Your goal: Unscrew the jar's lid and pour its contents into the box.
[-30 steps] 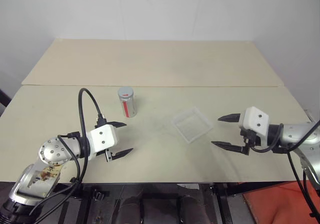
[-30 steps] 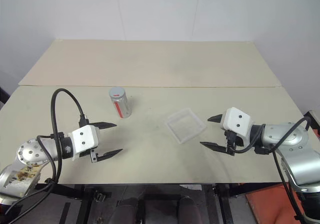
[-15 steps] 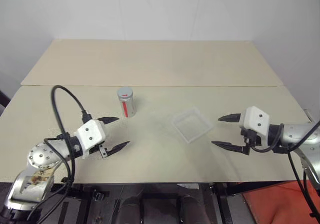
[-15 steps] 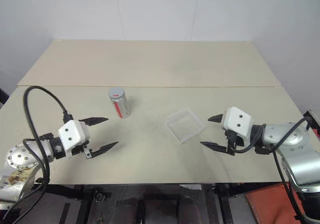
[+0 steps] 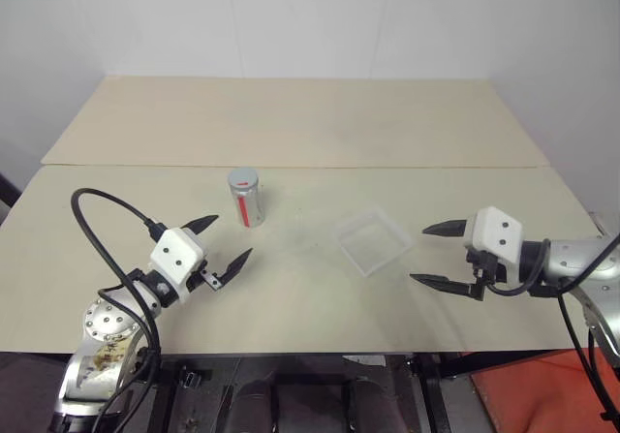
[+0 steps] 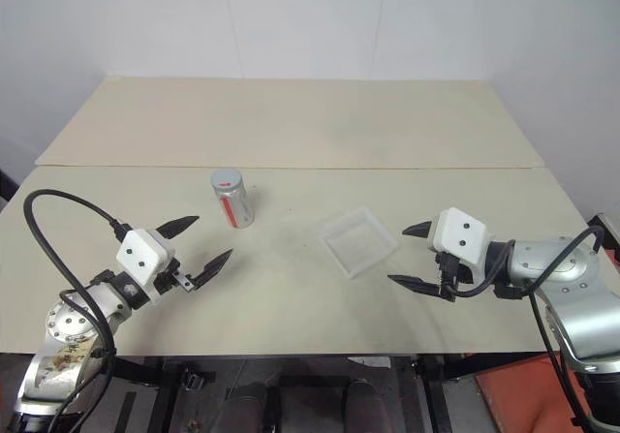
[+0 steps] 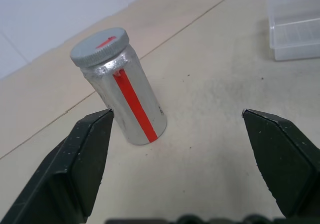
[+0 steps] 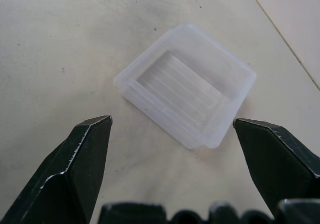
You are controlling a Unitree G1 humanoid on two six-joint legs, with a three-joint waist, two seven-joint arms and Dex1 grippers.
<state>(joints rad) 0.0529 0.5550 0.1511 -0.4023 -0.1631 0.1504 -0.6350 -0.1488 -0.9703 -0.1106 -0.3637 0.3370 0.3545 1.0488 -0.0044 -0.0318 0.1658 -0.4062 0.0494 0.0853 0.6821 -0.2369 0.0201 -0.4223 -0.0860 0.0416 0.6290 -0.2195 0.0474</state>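
1. The jar (image 5: 246,198), a small upright silvery-grey cylinder with a red vertical stripe, stands on the pale beige bench (image 5: 291,288), left of the middle and just in front of the seam (image 5: 387,168) where the two bench panels meet.
2. The lid (image 7: 99,46), a round flat grey screw cap with a small red mark on top, sits on the jar.
3. The box (image 5: 372,241), a shallow square tray of clear plastic with low walls, lies flat on the bench to the right of the jar, well apart from it, turned cornerwise.
4. The left gripper (image 5: 222,243) hovers near the jar, on the robot's side of it, touching nothing; its two black fingers (image 7: 82,154) stand wide apart, and nothing lies between them and the jar.
5. The right gripper (image 5: 434,255) hangs just to the right of the box, aimed at it, fingers (image 8: 80,159) spread wide and holding nothing.
6. A black cable (image 5: 97,220) loops up over the left arm; the bare bench between jar and box carries nothing in the way.
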